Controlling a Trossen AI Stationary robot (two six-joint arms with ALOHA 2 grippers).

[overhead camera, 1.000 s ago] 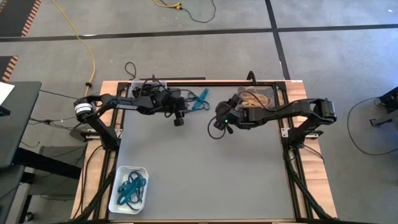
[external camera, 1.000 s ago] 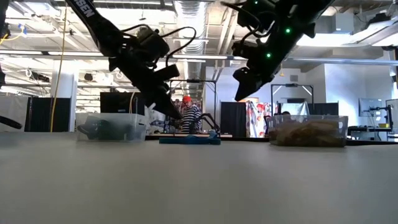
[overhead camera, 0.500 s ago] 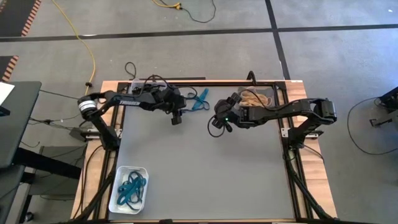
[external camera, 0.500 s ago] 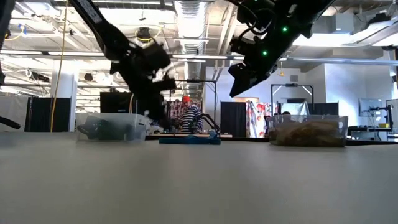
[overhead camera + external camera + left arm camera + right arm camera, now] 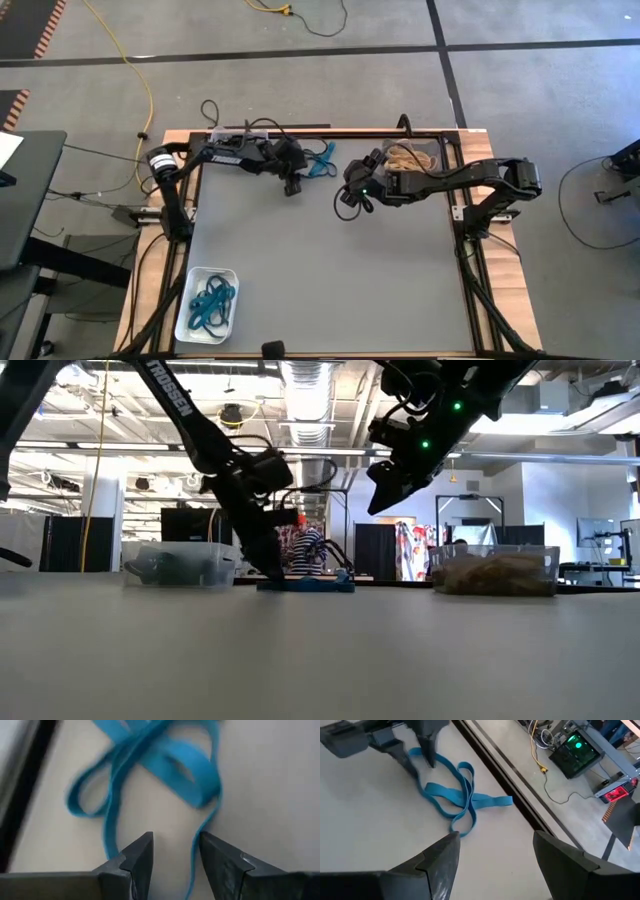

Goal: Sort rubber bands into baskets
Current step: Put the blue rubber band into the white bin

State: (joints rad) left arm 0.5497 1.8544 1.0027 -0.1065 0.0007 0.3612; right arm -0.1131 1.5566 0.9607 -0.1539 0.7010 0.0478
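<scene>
Rubber bands: a tangle of teal-blue bands lies on the tabletop at upper centre of the high view, near the back edge; more teal bands lie in the white basket.
White basket: at the lower left of the high view, well apart from both arms.
Clear basket with tan bands: at the upper right of the tabletop; tan bands fill it.
Third basket: at the left in the low view, at the far edge, with dark bands inside.
Left hand: low over the tabletop just left of the loose teal tangle; the fingers stand partly apart, straddling a strand of teal band, nothing clamped.
Right hand: hangs raised above the tabletop, just right of the tangle; its fingers stand wide and hold nothing.
Background: a person shows far behind the tabletop in the low view.
</scene>
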